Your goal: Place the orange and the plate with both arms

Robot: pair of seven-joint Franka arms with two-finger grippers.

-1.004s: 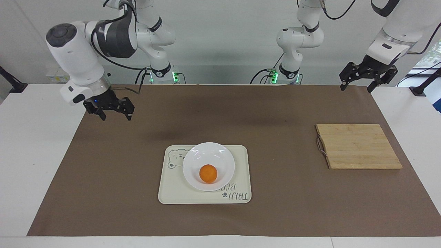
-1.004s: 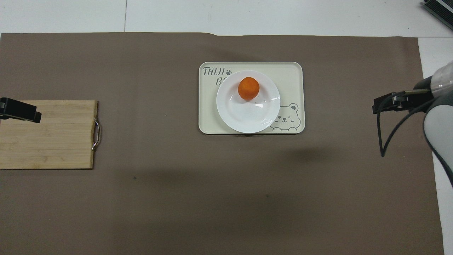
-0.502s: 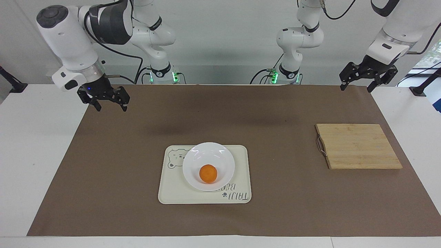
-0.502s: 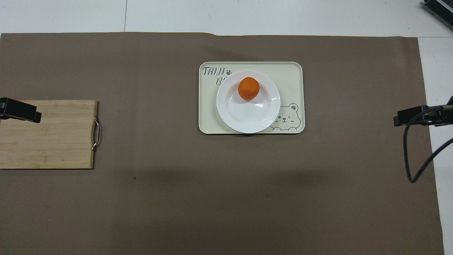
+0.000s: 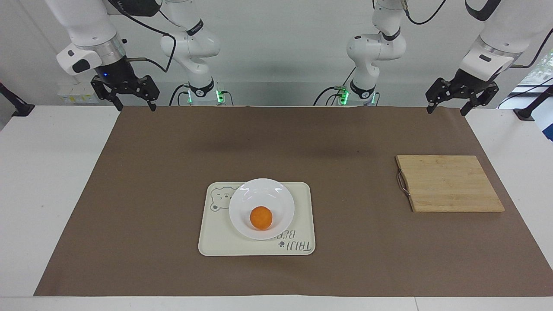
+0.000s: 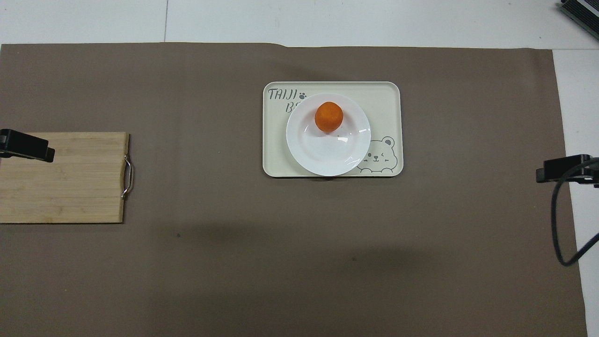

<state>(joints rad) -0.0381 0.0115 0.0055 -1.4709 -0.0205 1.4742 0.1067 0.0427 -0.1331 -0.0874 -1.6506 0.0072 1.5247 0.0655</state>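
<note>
The orange [image 5: 261, 217] lies in the white plate [image 5: 259, 194], on the part of it farther from the robots. The plate stands on a cream tray [image 5: 302, 207] at the middle of the table. They also show in the overhead view: orange [image 6: 328, 117], plate [image 6: 327, 152], tray [image 6: 386, 100]. My right gripper [image 5: 133, 106] is open and empty, up in the air over the mat toward the right arm's end. My left gripper [image 5: 446, 111] is open and empty, up over the mat toward the left arm's end.
A wooden cutting board [image 5: 449, 183] with a metal handle lies on the brown mat [image 5: 151, 194] toward the left arm's end; it also shows in the overhead view [image 6: 65, 182]. White table borders the mat.
My right gripper has risen and drawn back toward the robots and the right arm's end of the mat. The left arm, orange, plate and tray have not moved.
</note>
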